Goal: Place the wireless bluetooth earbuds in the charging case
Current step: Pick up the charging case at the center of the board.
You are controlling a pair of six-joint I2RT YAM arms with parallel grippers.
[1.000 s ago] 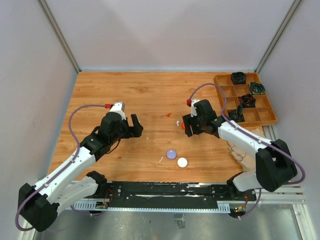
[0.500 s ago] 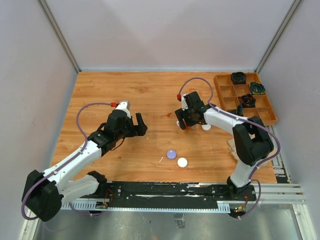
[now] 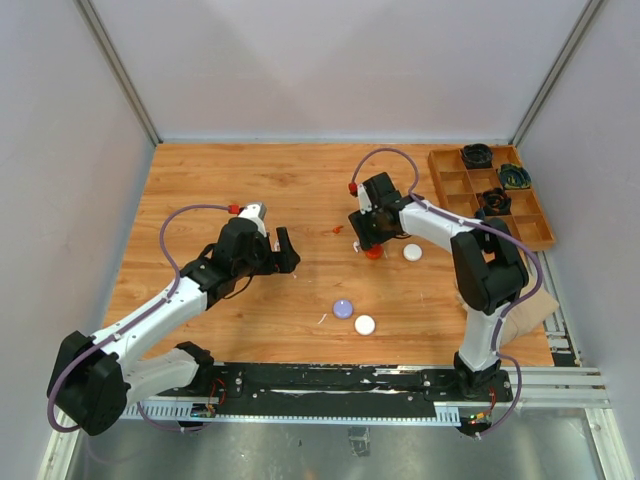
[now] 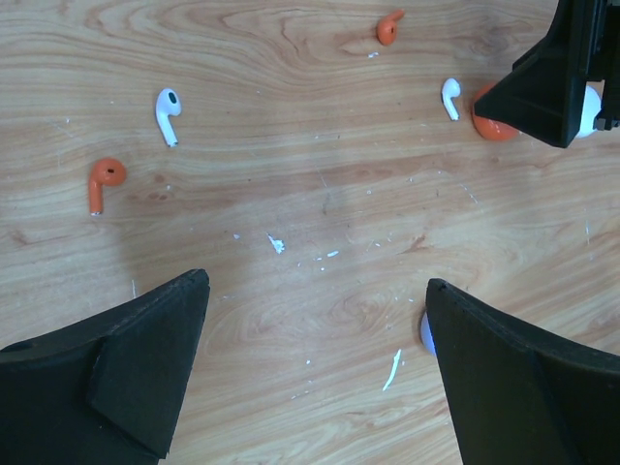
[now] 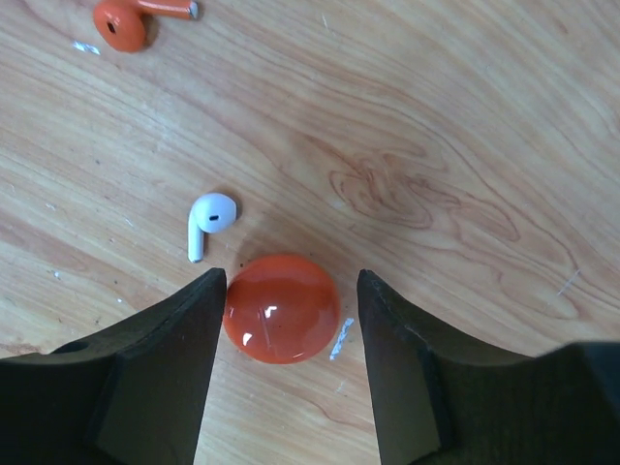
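Observation:
Several earbuds lie on the wood table in the left wrist view: a white earbud point(image 4: 167, 111), an orange earbud point(image 4: 102, 179), a second orange earbud point(image 4: 389, 27) and a second white earbud point(image 4: 450, 97). My right gripper point(image 3: 366, 240) is open and low over a round red puck point(image 5: 281, 308). The puck sits between its fingers, close against the left finger point(image 5: 165, 358). A white earbud point(image 5: 208, 218) lies just beyond the puck, and an orange earbud point(image 5: 136, 15) lies farther off. My left gripper point(image 4: 315, 291) is open and empty above bare wood.
A white puck point(image 3: 411, 252) lies right of the red puck point(image 3: 373, 253). A lilac puck point(image 3: 343, 308) and another white puck point(image 3: 364, 324) lie nearer the front. An orange compartment tray point(image 3: 530, 232) with dark items stands at the back right. Walls close three sides.
My right gripper moved left and away from me, uncovering the white puck and coming down around the red puck. My left gripper moved a little to the right.

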